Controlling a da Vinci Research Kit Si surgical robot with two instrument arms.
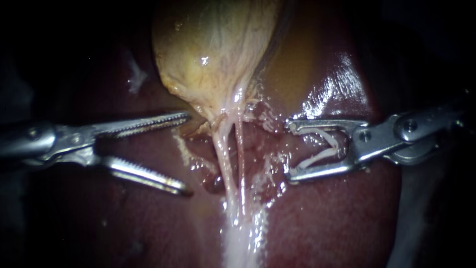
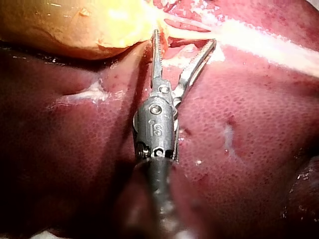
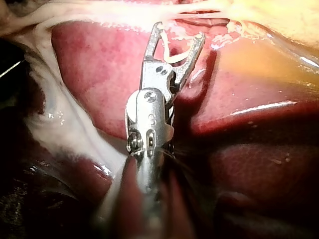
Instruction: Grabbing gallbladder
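Toothed jaws of our left instrument stand apart, gripping nothing; the upper tip lies just beside the gallbladder at its narrow neck. Ahead of them pale tubes run over the liver. Beyond, our right instrument carries a white clip between spread jaws. We judge the grab not yet made: the left instrument should advance, straddle the neck, then close.
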